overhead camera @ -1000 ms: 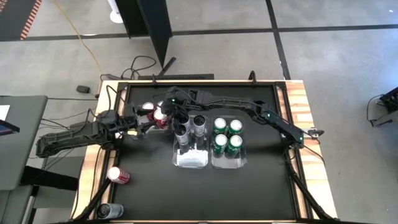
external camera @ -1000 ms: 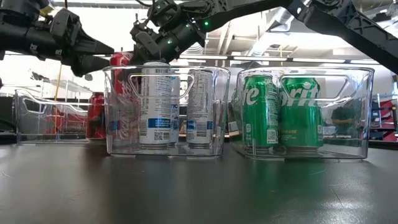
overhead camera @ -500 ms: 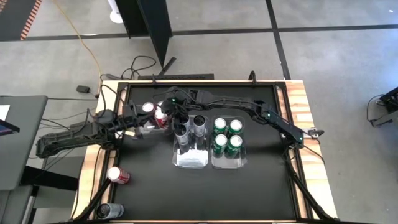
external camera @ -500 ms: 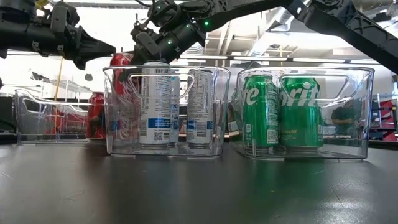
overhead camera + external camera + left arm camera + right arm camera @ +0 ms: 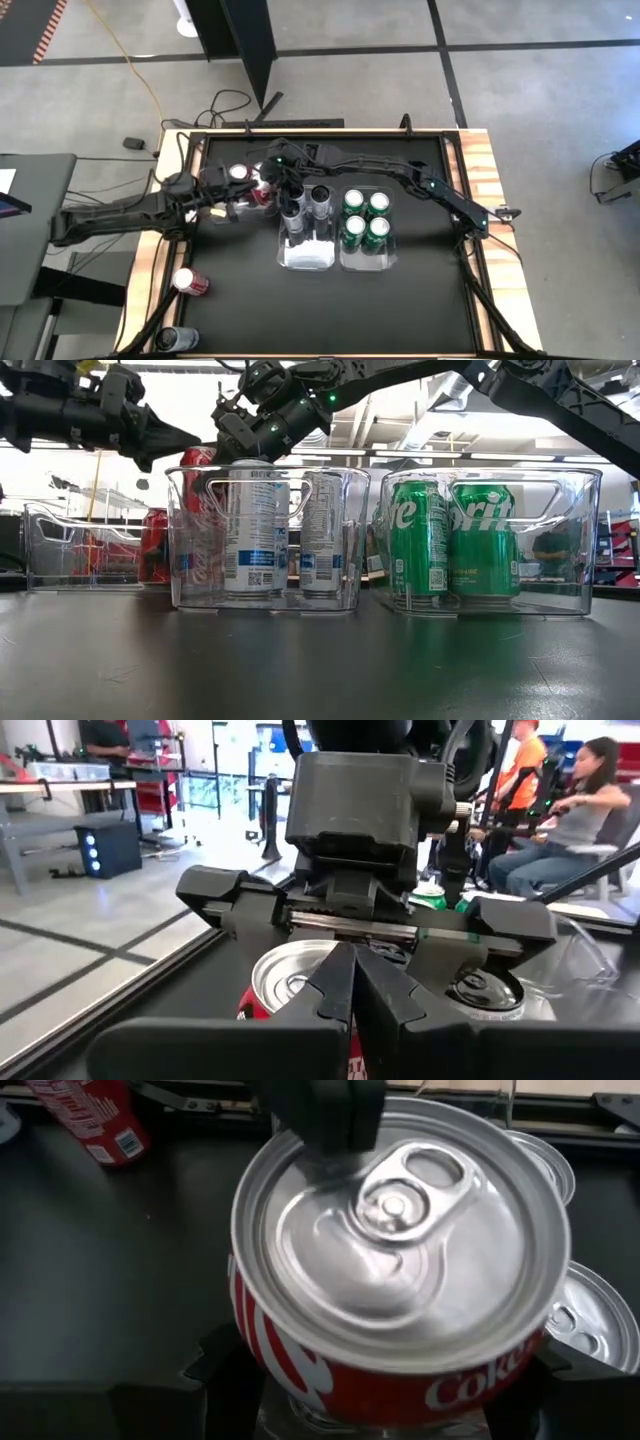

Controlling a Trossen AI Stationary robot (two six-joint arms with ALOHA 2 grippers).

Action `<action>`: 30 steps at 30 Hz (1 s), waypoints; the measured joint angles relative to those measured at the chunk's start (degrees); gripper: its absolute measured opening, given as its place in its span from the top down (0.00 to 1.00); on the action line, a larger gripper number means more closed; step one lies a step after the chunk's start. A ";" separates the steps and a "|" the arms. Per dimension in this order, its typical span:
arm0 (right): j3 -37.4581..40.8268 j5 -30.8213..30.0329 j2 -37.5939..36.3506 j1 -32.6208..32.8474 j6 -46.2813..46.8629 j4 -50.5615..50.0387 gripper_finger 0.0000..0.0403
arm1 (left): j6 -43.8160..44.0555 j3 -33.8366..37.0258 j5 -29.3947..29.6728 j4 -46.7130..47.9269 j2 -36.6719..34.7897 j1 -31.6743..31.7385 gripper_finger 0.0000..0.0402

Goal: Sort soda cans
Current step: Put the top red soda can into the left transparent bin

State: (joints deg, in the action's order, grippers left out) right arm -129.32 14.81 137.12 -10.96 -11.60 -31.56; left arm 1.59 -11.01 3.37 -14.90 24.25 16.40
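Note:
My right gripper (image 5: 385, 1385) is shut on a red soda can (image 5: 400, 1250), which it holds up over the clear left bin (image 5: 70, 545); it reaches across from the table's right (image 5: 268, 185). My left gripper (image 5: 350, 988) is shut and points level at that can's top from the table's left (image 5: 195, 440). Silver-grey cans (image 5: 250, 525) stand in the middle bin (image 5: 190, 590). Green cans (image 5: 450, 540) stand in the right bin (image 5: 590, 560). Another red can (image 5: 155, 545) stands in the left bin. My right gripper pinches the red can's side wall (image 5: 250, 1340) just under the top rim, one finger (image 5: 215, 1375) on each side. It comes slanting down from the table's right. The can is upright and lifted clear above other can tops (image 5: 580, 1315). My left gripper's shut tips (image 5: 320, 1120) stand at the rim of the held can's top; I cannot tell whether they touch it.
A red can (image 5: 190, 282) stands on the black table by its left edge, and a dark can (image 5: 175, 340) stands nearer the front corner. The black table (image 5: 420, 300) is bare in front of the bins. People sit in the room beyond.
My left gripper has shut with nothing between its fingers, and its tips now point at the held can's top. The right gripper and the red can have kept still.

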 joint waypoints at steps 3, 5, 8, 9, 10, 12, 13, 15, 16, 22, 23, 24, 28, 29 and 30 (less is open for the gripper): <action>0.00 0.02 -0.01 -0.04 0.01 -0.64 0.29 | 0.12 -1.57 0.17 0.62 2.84 0.00 1.00; 0.00 -0.01 -0.02 -0.04 0.06 -0.93 0.29 | 0.19 -2.74 1.18 2.39 4.03 0.00 1.00; 0.00 -0.02 -0.02 -0.11 0.38 -1.22 0.29 | 0.46 -3.75 2.35 4.33 5.45 0.00 1.00; 0.00 -0.08 -0.02 -0.11 0.40 -1.24 0.29 | 0.60 -3.76 2.41 4.19 5.76 0.00 1.00; 0.00 -0.11 -0.02 -0.12 0.38 -1.23 0.29 | 0.90 -3.76 2.48 4.17 5.94 0.00 1.00; 0.00 -0.13 -0.02 -0.13 0.36 -1.31 0.29 | 1.33 -3.76 2.61 4.22 6.10 0.00 1.00; 0.00 -0.13 -0.02 -0.13 0.36 -1.36 0.29 | 1.56 -3.76 2.65 4.37 6.10 0.00 1.00; 0.00 -0.11 -0.02 -0.13 0.29 -1.48 0.29 | 2.39 -3.76 2.67 4.55 6.10 0.00 1.00; 0.00 -0.11 -0.02 -0.13 0.25 -1.50 0.29 | 2.77 -3.76 2.68 4.66 6.10 0.00 1.00; 0.00 -0.09 -0.02 -0.11 0.16 -1.61 0.29 | 4.69 -3.78 2.92 6.12 6.10 0.00 1.00; 0.00 -0.09 -0.02 -0.11 0.12 -1.61 0.29 | 4.99 -3.78 2.96 6.14 6.10 0.00 1.00; 0.00 -0.09 -0.02 -0.11 0.02 -1.59 0.29 | 5.32 -3.76 2.96 6.16 6.10 0.00 1.00; 0.00 -0.05 -0.02 -0.11 0.18 -1.24 0.29 | 6.25 -3.71 3.18 6.86 6.12 0.00 1.00; 0.00 -0.04 -0.02 -0.11 0.18 -1.18 0.29 | 6.35 -3.68 3.20 7.17 6.12 0.00 1.00; 0.00 -0.04 -0.02 -0.11 0.18 -1.11 0.29 | 6.50 -3.67 3.22 7.41 6.14 0.00 1.00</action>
State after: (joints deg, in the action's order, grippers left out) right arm -129.32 14.77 137.10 -11.07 -11.42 -32.67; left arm 8.09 -14.68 6.59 -7.49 30.39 16.40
